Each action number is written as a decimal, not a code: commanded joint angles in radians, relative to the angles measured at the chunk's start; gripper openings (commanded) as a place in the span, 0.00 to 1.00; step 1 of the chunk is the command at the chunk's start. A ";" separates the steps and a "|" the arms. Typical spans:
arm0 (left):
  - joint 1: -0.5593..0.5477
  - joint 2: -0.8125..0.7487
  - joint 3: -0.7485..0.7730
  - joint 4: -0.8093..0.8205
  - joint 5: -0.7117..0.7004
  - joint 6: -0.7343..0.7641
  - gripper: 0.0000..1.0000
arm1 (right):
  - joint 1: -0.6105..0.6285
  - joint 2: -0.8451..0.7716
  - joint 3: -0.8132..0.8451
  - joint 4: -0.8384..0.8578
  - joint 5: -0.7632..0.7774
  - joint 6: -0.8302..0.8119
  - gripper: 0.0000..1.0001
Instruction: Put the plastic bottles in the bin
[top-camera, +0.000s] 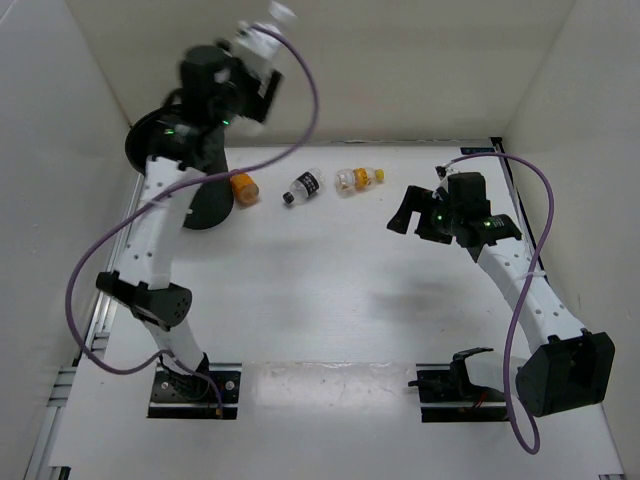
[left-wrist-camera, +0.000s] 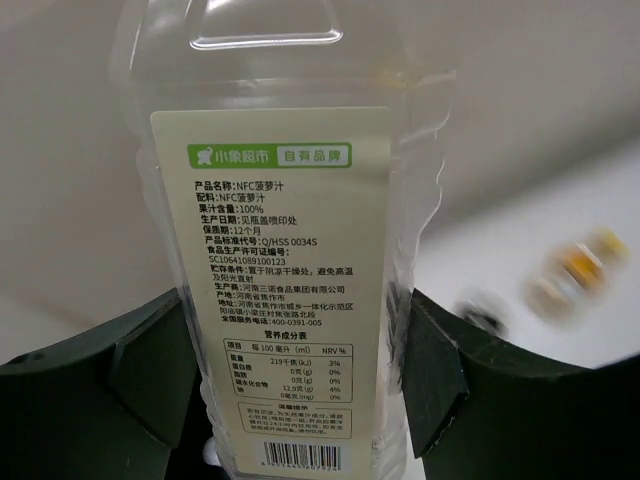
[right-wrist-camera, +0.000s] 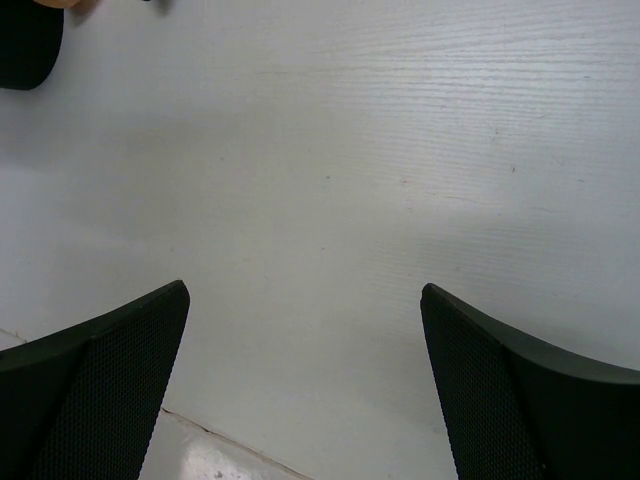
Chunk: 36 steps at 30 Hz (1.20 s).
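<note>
My left gripper (top-camera: 258, 48) is raised high at the back left, shut on a clear plastic bottle (top-camera: 278, 14) with a white cap. In the left wrist view that bottle (left-wrist-camera: 270, 200) stands upright between the dark fingers (left-wrist-camera: 440, 370) and shows a pale printed label. The black bin (top-camera: 205, 205) stands below, largely hidden by the left arm. Three more bottles lie on the table beside it: a stubby orange one (top-camera: 243, 186), a dark-labelled one (top-camera: 303, 186) and an orange-capped one (top-camera: 360, 179). My right gripper (top-camera: 408, 216) hovers open over bare table (right-wrist-camera: 320, 150), right of these bottles.
White walls enclose the table on the left, back and right. A purple cable loops from each arm. In the right wrist view a black shape (right-wrist-camera: 25, 45) sits at the top left corner. The arm bases stand at the near edge.
</note>
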<state>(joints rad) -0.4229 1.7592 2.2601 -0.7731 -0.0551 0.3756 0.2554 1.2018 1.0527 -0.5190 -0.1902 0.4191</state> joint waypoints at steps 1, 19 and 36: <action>0.163 -0.011 0.104 0.172 -0.230 -0.067 0.17 | -0.004 -0.033 0.004 0.048 -0.018 0.014 1.00; 0.536 0.065 -0.160 0.193 -0.109 -0.228 0.46 | -0.004 -0.093 -0.036 0.048 -0.017 0.014 1.00; 0.533 -0.084 -0.240 0.193 -0.058 -0.219 1.00 | -0.004 -0.082 -0.036 0.048 -0.026 0.023 1.00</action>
<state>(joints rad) 0.1223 1.7794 1.9785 -0.6033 -0.0952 0.1604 0.2554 1.1255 1.0134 -0.4938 -0.2054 0.4385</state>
